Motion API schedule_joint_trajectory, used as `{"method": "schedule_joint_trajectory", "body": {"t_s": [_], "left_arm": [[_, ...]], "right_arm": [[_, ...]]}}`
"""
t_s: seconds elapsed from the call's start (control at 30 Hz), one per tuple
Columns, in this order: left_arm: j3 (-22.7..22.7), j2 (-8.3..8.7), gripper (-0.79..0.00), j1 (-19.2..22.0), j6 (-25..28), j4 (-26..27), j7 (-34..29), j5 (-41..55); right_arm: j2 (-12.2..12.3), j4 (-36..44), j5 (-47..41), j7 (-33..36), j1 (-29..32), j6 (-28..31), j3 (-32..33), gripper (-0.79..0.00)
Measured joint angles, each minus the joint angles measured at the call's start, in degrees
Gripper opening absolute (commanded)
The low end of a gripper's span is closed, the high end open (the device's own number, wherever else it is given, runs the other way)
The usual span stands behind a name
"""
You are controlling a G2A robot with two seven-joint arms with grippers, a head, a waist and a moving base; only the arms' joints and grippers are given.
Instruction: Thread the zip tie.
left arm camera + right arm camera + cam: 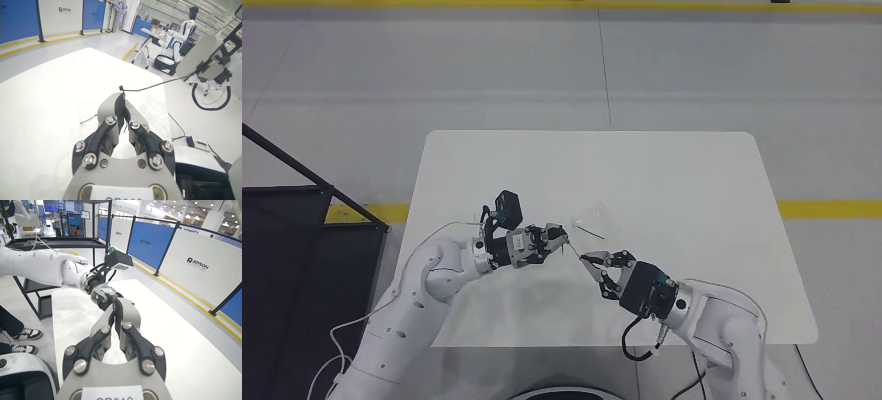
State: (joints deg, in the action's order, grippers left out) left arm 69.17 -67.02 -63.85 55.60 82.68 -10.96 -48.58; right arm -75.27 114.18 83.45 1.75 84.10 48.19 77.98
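left gripper (123, 98) pinches the zip tie (151, 87) near its head (right gripper (114, 309) pinches tail).

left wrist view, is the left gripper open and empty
No, the left gripper is shut on the zip tie, whose head pokes out just beyond it.

top: overhead, down on table (692, 180) | wrists: close, facing each other

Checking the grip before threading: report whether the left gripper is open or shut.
Shut: the left gripper pinches the zip tie between its pads, the tie's head poking out above the fingertips.
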Motion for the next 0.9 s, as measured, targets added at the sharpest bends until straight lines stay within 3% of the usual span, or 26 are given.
{"method": "schedule_joint_trajectory", "body": {"t_s": [0.9], "left_arm": [[-0.9,0.62,-0.785,0.4,-0.4,-0.4,1.3,-0.1]], "right_arm": [[1.9,0.0,-1.1,0.1,-0.6,-1.5,-1.5,-0.785]]}}
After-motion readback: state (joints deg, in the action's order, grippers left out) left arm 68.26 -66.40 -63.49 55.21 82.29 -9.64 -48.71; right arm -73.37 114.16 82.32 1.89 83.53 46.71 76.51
